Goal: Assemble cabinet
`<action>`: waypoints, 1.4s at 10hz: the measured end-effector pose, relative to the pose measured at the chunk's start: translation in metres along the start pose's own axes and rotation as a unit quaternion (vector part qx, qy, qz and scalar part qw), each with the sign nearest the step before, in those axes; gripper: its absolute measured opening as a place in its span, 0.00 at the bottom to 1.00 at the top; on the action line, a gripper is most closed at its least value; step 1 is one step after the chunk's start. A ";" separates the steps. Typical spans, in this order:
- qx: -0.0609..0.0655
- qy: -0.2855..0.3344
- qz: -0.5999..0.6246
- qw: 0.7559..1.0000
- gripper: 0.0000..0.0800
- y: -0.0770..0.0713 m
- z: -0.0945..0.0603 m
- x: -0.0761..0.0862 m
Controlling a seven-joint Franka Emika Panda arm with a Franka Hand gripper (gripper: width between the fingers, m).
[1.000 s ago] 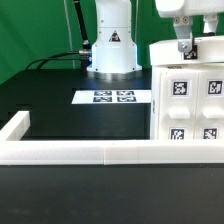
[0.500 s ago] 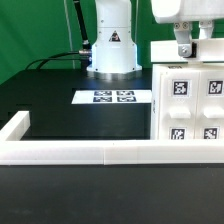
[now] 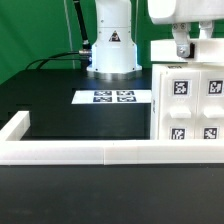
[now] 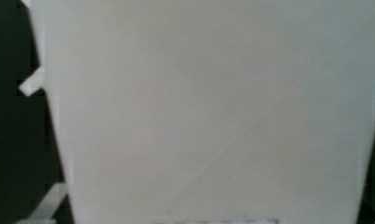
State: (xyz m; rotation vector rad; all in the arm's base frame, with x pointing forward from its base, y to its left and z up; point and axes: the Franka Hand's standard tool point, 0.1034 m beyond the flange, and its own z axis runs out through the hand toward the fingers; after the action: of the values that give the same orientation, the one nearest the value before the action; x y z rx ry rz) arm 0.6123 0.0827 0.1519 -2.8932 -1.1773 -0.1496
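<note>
The cabinet [image 3: 190, 110] is a white box-shaped body at the exterior view's right, standing on the black table, with several tagged panels facing the camera. My gripper [image 3: 180, 52] hangs right above its back upper edge, fingers pointing down on either side of a separate white block. The fingers are partly open, closed on the white block. In the wrist view the white block's plain surface [image 4: 210, 110] fills nearly the whole picture and no fingers show.
The marker board [image 3: 112, 97] lies flat in the middle of the table. A low white rail frame [image 3: 80, 152] borders the table's front and left. The robot base [image 3: 110, 50] stands at the back, with cables beside it.
My gripper has closed on the white block above the cabinet. The cabinet has not visibly moved.
</note>
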 end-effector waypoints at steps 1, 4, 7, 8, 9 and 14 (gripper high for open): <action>0.000 0.002 0.036 0.999 0.68 0.001 0.000 0.000; -0.011 0.020 0.180 0.983 0.68 0.004 0.000 -0.003; -0.012 0.030 0.327 0.945 0.68 0.003 0.001 -0.005; -0.011 0.032 0.379 0.925 0.68 0.002 0.001 -0.004; -0.010 0.036 0.418 0.908 0.68 0.000 0.001 -0.002; -0.001 0.039 0.557 0.830 0.68 -0.001 0.001 -0.001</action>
State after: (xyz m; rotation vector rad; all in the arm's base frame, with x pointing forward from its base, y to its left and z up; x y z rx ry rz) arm 0.6116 0.0827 0.1503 -2.9768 0.6188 -0.2203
